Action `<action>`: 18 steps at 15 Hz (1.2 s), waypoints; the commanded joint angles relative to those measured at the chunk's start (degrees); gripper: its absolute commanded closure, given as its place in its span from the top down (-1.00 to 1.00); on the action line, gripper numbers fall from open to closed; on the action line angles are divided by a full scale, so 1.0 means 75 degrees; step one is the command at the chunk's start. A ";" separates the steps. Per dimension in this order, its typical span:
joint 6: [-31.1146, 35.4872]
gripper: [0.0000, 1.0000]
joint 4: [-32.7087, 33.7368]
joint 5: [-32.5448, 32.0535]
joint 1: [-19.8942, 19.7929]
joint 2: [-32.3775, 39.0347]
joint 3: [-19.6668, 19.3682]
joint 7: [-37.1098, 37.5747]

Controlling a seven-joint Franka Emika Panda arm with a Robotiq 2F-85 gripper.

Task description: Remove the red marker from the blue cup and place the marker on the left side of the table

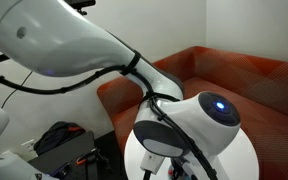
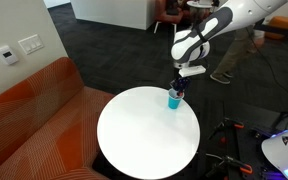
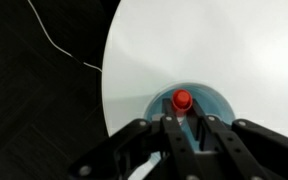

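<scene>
Hovering directly over the small light-blue round cup [image 2: 174, 99] at the upper right edge of the round white counter [image 2: 134, 135], the black gripper [image 3: 191, 122], jaws closed, grips the thin red marker [image 3: 182, 99] standing upright inside, long axis pointing straight at it.

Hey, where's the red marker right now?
The red marker stands inside the blue cup, gripped by the tool in the wrist view; the cup sits near the table edge in an exterior view.
</scene>
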 commanded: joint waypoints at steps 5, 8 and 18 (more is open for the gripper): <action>-0.0303 -0.91 -0.0897 -0.0586 0.0147 -0.1597 -0.0225 -0.0161; -0.0376 -0.91 -0.1236 -0.1024 0.0216 -0.2224 -0.0249 -0.0167; 0.0716 -0.91 -0.2164 -0.2743 0.0893 -0.3996 0.0161 0.0007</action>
